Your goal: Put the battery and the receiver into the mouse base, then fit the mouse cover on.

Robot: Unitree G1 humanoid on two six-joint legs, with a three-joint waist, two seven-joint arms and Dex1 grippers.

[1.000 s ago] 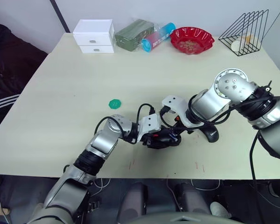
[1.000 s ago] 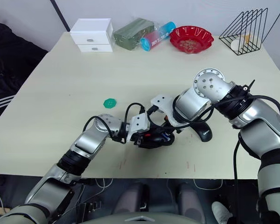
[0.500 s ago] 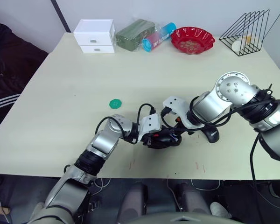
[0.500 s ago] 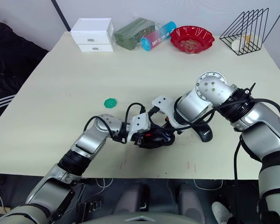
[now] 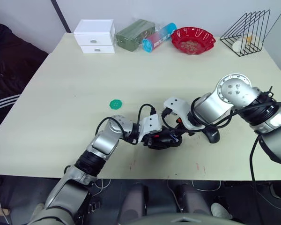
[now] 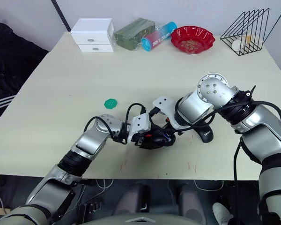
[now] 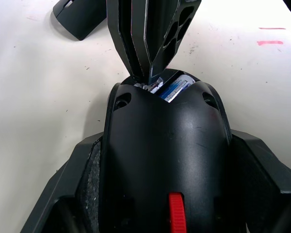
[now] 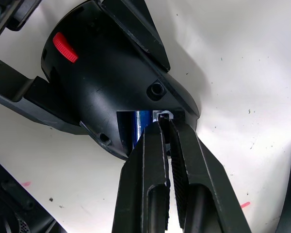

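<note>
Table (image 5: pixel 61 93) lies bare toward the far clutter; left gripper (image 7: pixel 165 204) clamps the mouse base (image 5: pixel 162 139), right gripper (image 8: pixel 164 127) nearly closed inside, mouse cover (image 5: pixel 212 135) just beside.

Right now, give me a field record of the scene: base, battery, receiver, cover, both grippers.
mouse base: black oval body with red scroll wheel, on the table
battery: blue cell in the compartment
receiver: small metal piece at the compartment edge, at right fingertips
mouse cover: glossy black shell on the table, beside the right arm
left gripper: clamped around base
right gripper: nearly shut, tips at receiver
</note>
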